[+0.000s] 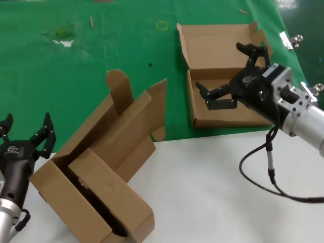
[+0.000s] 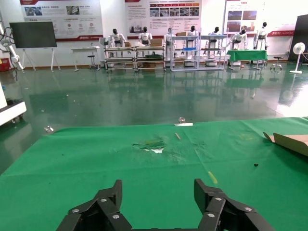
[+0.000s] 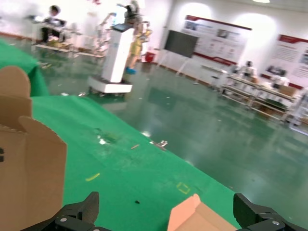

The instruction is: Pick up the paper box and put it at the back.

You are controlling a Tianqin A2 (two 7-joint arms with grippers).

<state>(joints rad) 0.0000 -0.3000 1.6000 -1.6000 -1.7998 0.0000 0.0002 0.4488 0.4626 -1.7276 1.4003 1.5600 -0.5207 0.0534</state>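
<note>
The paper box [image 1: 217, 55] lies open on the green cloth [image 1: 76, 81], close to its near edge. Its lid is folded back flat, away from me. My right gripper [image 1: 229, 75] is open and empty, with its fingers spread over the box's tray. In the right wrist view the gripper [image 3: 166, 211] is open, and a corner flap of the box [image 3: 197, 219] shows between its fingers. My left gripper [image 1: 25, 135] is open and empty at the near left, beside the large carton; in the left wrist view it [image 2: 159, 192] faces bare green cloth [image 2: 144, 173].
A large long brown carton [image 1: 101, 177] with a rounded tab flap lies tilted at the near left, across the white tabletop [image 1: 212, 192] and the cloth edge. It also shows in the right wrist view [image 3: 29, 168]. A cardboard edge [image 2: 288, 142] shows in the left wrist view. The cloth has scuffs [image 1: 63, 38].
</note>
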